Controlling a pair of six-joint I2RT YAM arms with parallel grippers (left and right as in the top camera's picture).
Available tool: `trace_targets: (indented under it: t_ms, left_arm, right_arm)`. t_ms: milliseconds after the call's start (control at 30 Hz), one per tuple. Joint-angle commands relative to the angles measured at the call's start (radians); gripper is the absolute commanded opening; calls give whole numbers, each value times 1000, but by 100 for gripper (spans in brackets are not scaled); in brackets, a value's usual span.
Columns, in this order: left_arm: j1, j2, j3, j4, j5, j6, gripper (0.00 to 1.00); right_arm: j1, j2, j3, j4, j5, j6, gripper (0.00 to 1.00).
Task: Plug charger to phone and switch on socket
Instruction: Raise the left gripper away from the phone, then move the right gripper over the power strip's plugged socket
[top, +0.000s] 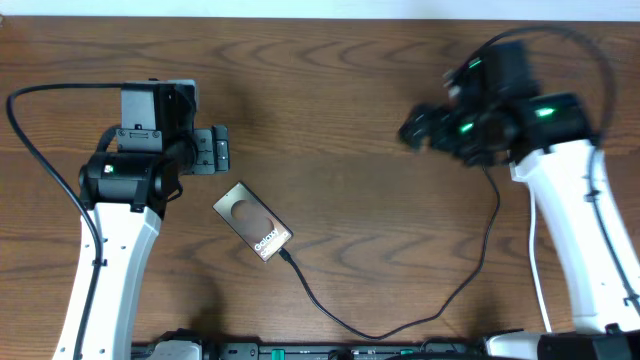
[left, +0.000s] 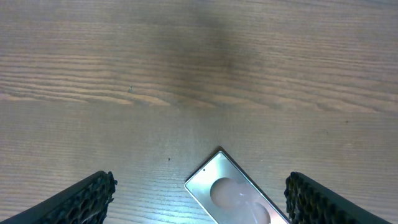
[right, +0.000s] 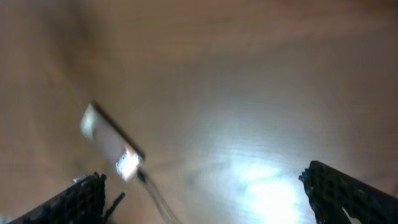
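Note:
The phone (top: 253, 224) lies flat and diagonal on the wooden table, left of centre, with white "Galaxy" lettering at its lower right end. The charger (top: 372, 334), a thin black cable, meets that end with its tip, loops toward the front edge and rises to the right arm. My left gripper (top: 216, 150) hovers open just up-left of the phone; in the left wrist view the phone (left: 233, 194) lies between and beyond the fingers (left: 81, 200). My right gripper (top: 416, 128) is open and empty right of centre. Its blurred view shows the phone (right: 107, 139) and charger (right: 153, 190). The socket is out of view.
Bare wooden table (top: 360, 170) spreads between the two arms. Dark equipment (top: 250, 351) lines the front edge. A white cord (top: 536, 272) runs down beside the right arm.

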Motion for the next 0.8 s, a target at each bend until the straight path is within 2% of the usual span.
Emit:
trace_targets:
  t_ms: [0,200,367,600,767]
  left_arm:
    - [-1,-2,21,-2,-19,2,90]
    - [-1,-2,21,-2,-19,2,89]
    - [-1,-2,21,-2,-19,2,89]
    - [-1,-2,21,-2,-19,2,90]
    - [-1,-2,21,-2,-19,2,90]
  right_arm:
    - [-183,-8,111,-4,85,-95,99]
    - [-495,5,121,-13,-81,-234,99]
    - [-668,55,121,-22,-117,-341,98]
    - [-719,206,121,-8,-151,-568,99]
    - [-714,345,121,63,-155,-590,99]
